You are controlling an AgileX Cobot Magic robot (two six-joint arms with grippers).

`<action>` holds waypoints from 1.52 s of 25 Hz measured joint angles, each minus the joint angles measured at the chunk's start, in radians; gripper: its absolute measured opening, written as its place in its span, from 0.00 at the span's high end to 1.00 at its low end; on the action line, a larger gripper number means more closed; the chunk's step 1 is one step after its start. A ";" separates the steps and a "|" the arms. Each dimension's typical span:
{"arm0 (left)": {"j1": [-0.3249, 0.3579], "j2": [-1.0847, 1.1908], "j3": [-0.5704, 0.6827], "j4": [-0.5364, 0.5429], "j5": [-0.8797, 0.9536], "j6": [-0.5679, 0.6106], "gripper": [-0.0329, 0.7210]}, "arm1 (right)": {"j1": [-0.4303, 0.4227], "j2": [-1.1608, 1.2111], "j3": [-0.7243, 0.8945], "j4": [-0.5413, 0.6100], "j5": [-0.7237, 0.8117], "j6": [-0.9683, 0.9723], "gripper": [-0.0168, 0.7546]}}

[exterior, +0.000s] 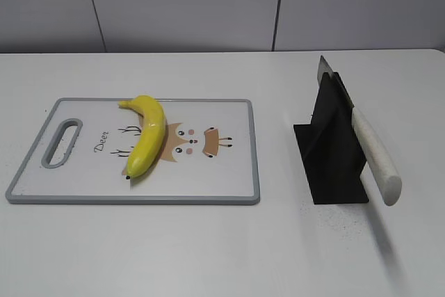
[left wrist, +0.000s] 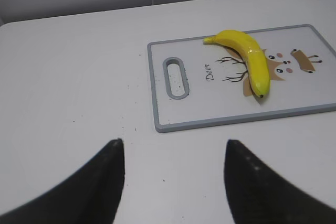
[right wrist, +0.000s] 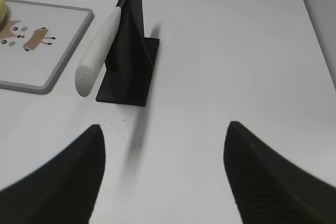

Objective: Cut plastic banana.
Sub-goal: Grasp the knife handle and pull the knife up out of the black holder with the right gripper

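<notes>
Resting whole on the cutting board (exterior: 83, 179), the plastic banana (exterior: 147, 134) lies about at the board's centre, partly over the printed deer figure. Its long axis runs from the far stem end, near the board's far edge, toward the near tip, slanting slightly to the left in the exterior view. No cut is made yet.

The knife (exterior: 372, 151) sits in a black stand (exterior: 332, 161) on the desk (exterior: 208, 248), to the right of the board and apart from it. Its pale handle points toward the near edge of the desk and overhangs the stand; the blade tip projects beyond the far side.

Left claw (left wrist: 173, 182): fingers apart, holding nothing, above bare desk. The banana lies ahead and to the right of it, beyond the board's handle slot (left wrist: 175, 78).

Right claw (right wrist: 163, 177): fingers apart, holding nothing, above bare desk. The knife handle lies ahead and to the left of it, near the stand's front corner.

Judgement: the right arm is nearer the knife and the left arm nearer the banana. The coming move likely requires the right claw to close across the handle, while the left claw steadies the banana across its long axis.
</notes>
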State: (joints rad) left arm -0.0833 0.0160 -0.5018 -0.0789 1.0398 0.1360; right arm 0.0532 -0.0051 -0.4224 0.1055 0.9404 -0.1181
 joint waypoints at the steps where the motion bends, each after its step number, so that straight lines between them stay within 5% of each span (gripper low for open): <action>1: 0.000 0.000 0.000 0.000 0.000 0.000 0.18 | 0.000 0.000 0.000 0.000 0.000 0.000 0.26; 38: 0.000 0.000 0.000 0.000 0.000 0.000 0.18 | 0.000 0.000 0.000 0.000 0.000 0.001 0.26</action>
State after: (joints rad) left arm -0.0833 0.0160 -0.5018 -0.0789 1.0398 0.1360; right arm 0.0532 -0.0051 -0.4224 0.1055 0.9404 -0.1172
